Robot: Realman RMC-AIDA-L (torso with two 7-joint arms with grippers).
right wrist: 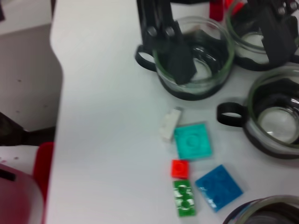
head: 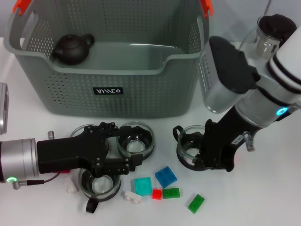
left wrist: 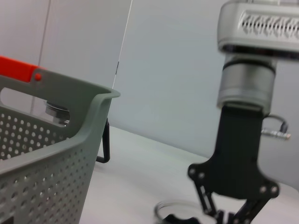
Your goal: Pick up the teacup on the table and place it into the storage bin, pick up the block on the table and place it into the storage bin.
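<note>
The grey storage bin (head: 141, 80) stands at the back and its perforated wall (left wrist: 46, 177) fills the left part of the left wrist view. Several glass teacups sit in front of it: one (head: 135, 141) in the middle, one (head: 99, 184) nearer me, one (head: 190, 143) to the right. My left gripper (head: 115, 148) is open above the left cups, and one fingertip (right wrist: 182, 60) is over the near teacup (right wrist: 194, 56). My right gripper (head: 204, 157) hangs low at the right teacup's rim. Small blocks lie in front: cyan (head: 142, 185), blue (head: 165, 176), red (head: 157, 193), green (head: 171, 192).
A dark teapot (head: 71, 48) lies inside the bin at its left end. A glass pitcher with a dark lid (head: 270, 35) stands at the back right behind my right arm. Another green block (head: 196, 203) and white blocks (head: 133, 197) lie near the table's front edge.
</note>
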